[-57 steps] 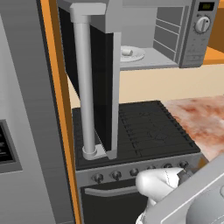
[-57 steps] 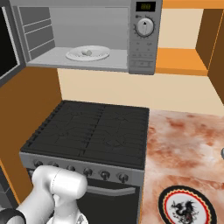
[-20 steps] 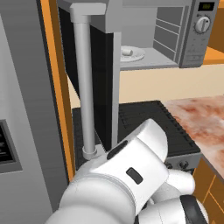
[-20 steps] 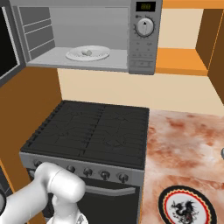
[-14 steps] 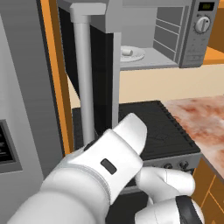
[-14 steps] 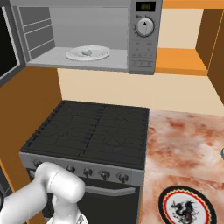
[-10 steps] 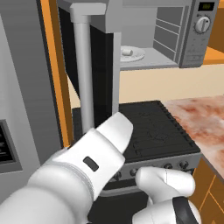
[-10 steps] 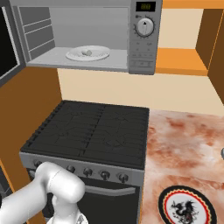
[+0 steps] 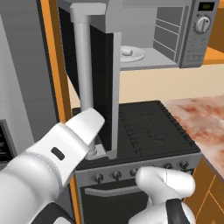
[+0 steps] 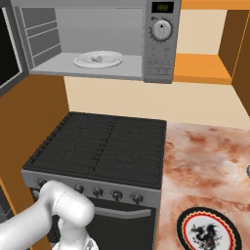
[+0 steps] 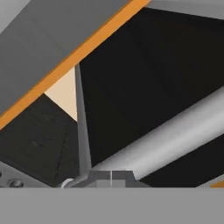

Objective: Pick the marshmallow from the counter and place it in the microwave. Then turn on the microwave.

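Observation:
The microwave (image 10: 158, 53) stands open above the stove. Inside it the marshmallow (image 10: 99, 59) lies on a white plate (image 10: 80, 61); from the left side the marshmallow (image 9: 127, 51) shows behind the door's edge. The door (image 9: 103, 65) swings out toward me, its grey bar handle (image 9: 83, 78) upright. In the hand view my gripper (image 11: 111, 177) is shut with nothing in it, close below the bar handle (image 11: 175, 135) and the dark door glass (image 11: 144, 78). The mottled counter (image 10: 210, 166) lies to the right.
A black stovetop (image 10: 102, 146) with a row of oven knobs (image 10: 117, 195) sits below the microwave. A round plate with a black and red rim (image 10: 209, 229) lies on the counter's near part. A grey tall panel (image 9: 22, 87) stands on the left. My white arm (image 9: 57, 157) crosses the left foreground.
My arm's big white link has swung to the left in the left base view, uncovering the stove. The marshmallow, plate and door have not moved.

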